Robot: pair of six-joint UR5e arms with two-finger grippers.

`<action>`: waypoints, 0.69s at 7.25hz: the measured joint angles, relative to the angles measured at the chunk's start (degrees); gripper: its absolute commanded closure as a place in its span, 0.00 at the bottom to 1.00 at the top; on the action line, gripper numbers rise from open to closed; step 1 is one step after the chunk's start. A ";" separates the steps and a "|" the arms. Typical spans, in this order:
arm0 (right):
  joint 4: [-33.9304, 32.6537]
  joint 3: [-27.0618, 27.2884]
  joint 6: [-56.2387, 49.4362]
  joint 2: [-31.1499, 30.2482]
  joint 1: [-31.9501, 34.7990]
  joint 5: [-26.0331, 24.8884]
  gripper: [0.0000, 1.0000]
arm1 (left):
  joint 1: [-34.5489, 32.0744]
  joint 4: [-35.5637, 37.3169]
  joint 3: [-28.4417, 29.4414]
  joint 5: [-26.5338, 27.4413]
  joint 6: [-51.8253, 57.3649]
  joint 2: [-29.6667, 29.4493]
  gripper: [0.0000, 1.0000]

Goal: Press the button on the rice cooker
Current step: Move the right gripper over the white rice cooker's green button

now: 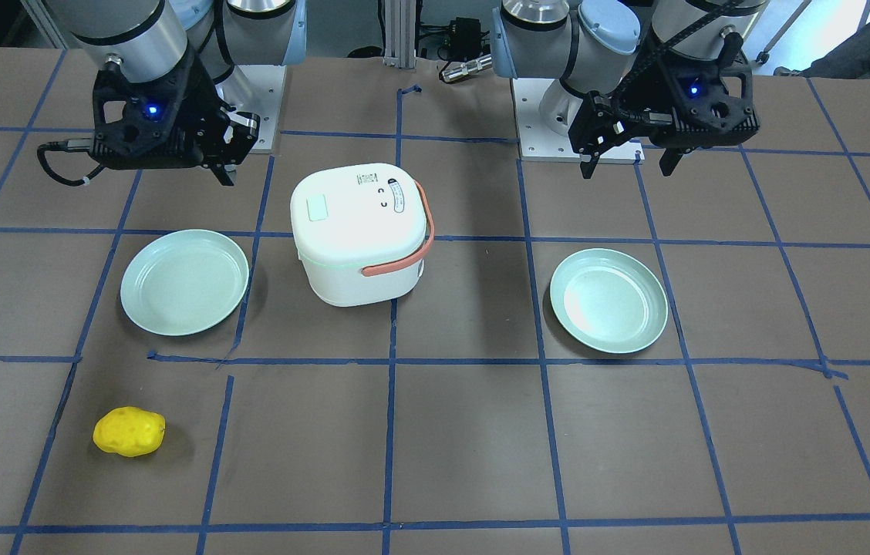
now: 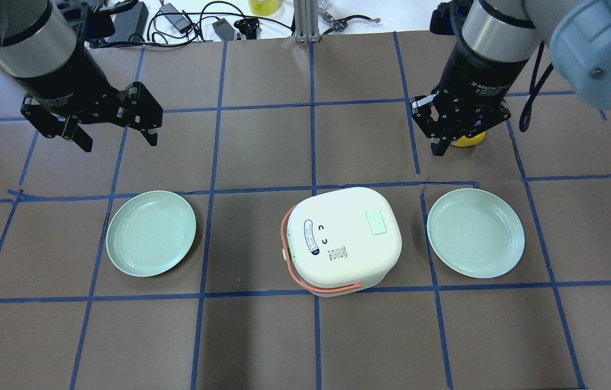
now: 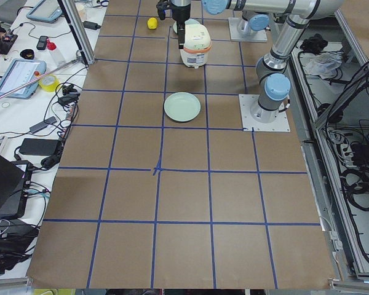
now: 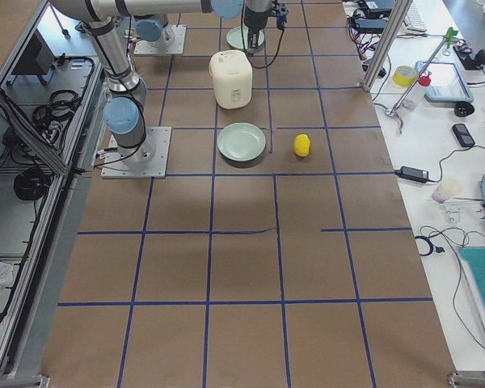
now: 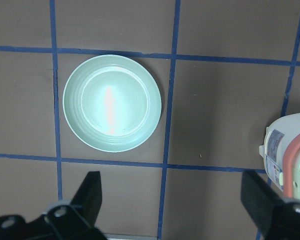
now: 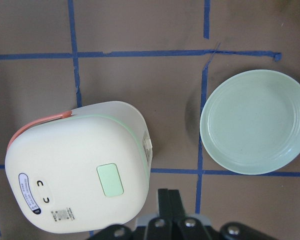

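The white rice cooker with a salmon handle stands at mid-table, lid closed. A pale green rectangular button sits on its lid; it also shows in the front view and the right wrist view. My right gripper is shut and empty, hovering beyond the cooker's right side; its fingertips are together, just off the cooker's edge in the right wrist view. My left gripper is open and empty, high above the table, far left of the cooker. The cooker's edge shows in the left wrist view.
Two pale green plates lie either side of the cooker, one on the left and one on the right. A yellow potato-like toy lies beyond the right plate, partly behind my right gripper in the overhead view.
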 measured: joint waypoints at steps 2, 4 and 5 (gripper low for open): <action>0.03 2.24 0.87 1.06 3.38 0.76 1.00 | 0.00 0.00 0.00 0.00 0.00 0.02 0.00; -1.17 4.16 2.39 2.60 6.04 0.92 1.00 | 0.00 0.00 0.00 0.00 0.00 0.03 0.00; -2.30 5.43 2.60 3.01 6.54 0.92 1.00 | 0.00 0.00 0.00 0.00 0.00 0.03 0.00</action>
